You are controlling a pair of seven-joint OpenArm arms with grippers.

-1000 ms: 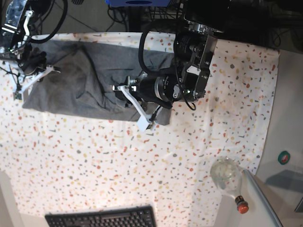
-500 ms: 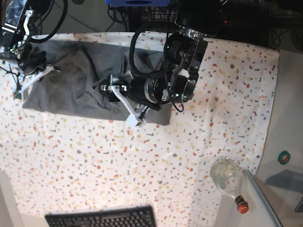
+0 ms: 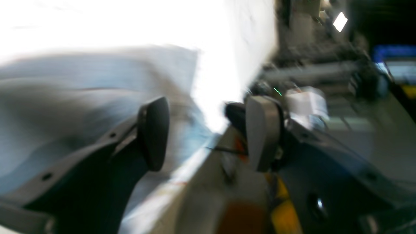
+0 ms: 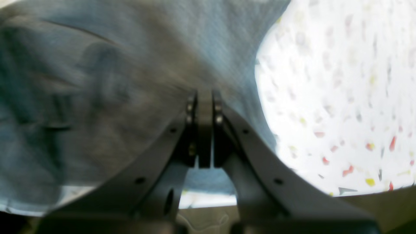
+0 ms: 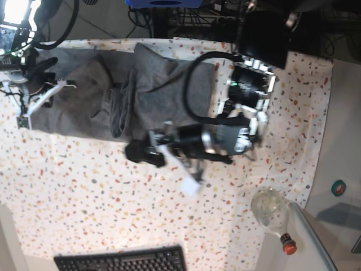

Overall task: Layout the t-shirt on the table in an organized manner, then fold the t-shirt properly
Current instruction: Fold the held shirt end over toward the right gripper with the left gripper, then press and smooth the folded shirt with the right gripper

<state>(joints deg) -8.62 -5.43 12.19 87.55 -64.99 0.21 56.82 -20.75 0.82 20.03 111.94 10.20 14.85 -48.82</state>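
— T-shirt (image 5: 163,84) first, or shall we start nearer? Closest to us in the base view we see a black keyboard (image 5: 121,261) at the bottom edge of the table (image 5: 84,203), and a clear bottle (image 5: 272,213) with a red cap lying at the lower right corner.

— Agreed. Further up, over bare speckled cloth, we see the left gripper (image 5: 169,164), its fingers spread apart with nothing between them. Our left wrist view confirms this: the two pads (image 3: 154,133) stand wide, though the picture is badly blurred.

— And the shirt?

— We find it beyond that gripper, a grey band of cloth stretched along the far side of the table, bunched into folds near its middle, with one flap turned up at the far edge.

— At the far left end we see the right gripper (image 5: 34,93). In our right wrist view its jaws are pressed together (image 4: 204,130), well above the inner part of the cloth; we cannot tell for certain whether fabric is pinched between them.
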